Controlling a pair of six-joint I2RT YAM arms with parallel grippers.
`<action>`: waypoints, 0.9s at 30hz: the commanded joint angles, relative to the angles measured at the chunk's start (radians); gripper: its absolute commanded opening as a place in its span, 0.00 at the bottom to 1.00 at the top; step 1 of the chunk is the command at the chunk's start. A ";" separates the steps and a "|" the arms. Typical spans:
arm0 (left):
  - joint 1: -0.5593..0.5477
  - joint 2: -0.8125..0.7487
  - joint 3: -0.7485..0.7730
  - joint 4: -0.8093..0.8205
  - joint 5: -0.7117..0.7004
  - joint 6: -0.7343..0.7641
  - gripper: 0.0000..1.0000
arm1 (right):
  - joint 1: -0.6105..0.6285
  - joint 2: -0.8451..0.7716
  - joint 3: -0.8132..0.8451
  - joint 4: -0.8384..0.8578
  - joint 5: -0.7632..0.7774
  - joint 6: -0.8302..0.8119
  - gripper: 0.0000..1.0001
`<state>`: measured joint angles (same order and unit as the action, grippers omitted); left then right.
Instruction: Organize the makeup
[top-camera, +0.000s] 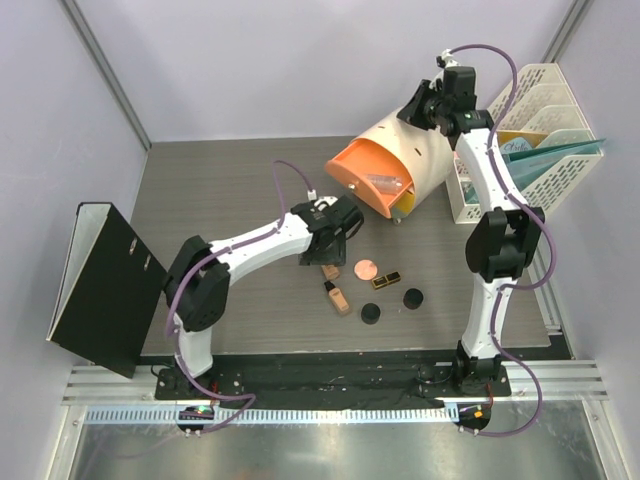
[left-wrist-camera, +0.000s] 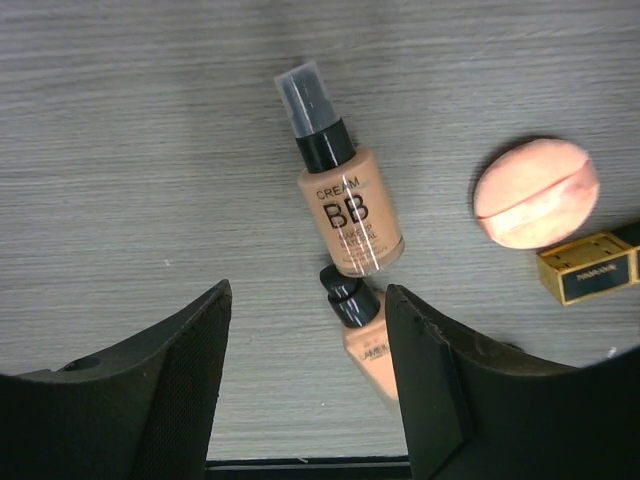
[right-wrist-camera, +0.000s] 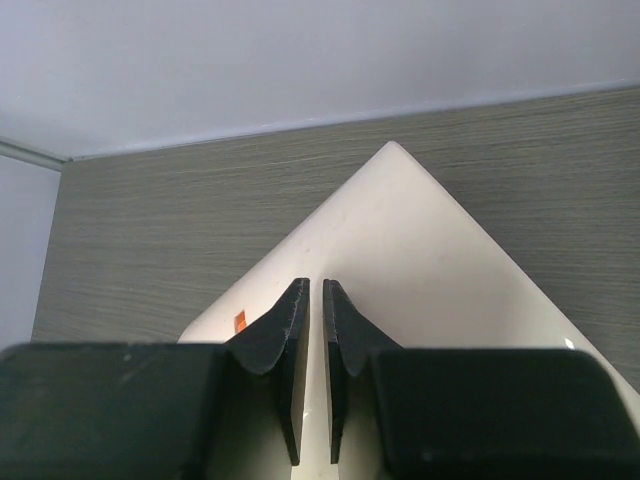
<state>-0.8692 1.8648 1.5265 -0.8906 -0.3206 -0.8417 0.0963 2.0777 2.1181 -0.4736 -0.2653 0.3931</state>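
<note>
Hovering left gripper (left-wrist-camera: 310, 300) over beige bottles (left-wrist-camera: 350, 215)

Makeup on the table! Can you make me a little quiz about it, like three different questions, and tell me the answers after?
1. True or false: the left pincer is gripping a bottle.
2. How many black round jars lie on the table?
3. Where is the clear bottle? A on the table; B in the orange drawer; C in the left pincer.
Key: 1 false, it is open and empty; 2 two; 3 B.
</note>
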 joint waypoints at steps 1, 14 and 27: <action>-0.004 0.042 0.029 0.013 0.038 -0.045 0.63 | 0.003 0.033 0.017 -0.046 -0.012 -0.003 0.17; -0.004 0.171 0.061 0.101 0.017 -0.092 0.64 | 0.003 0.058 0.020 -0.046 -0.069 0.015 0.17; -0.002 0.224 0.046 0.075 -0.038 -0.106 0.01 | 0.003 0.059 0.011 -0.043 -0.094 0.024 0.17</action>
<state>-0.8711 2.0907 1.5658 -0.8055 -0.3210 -0.9447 0.0971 2.1101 2.1265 -0.4362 -0.3531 0.4225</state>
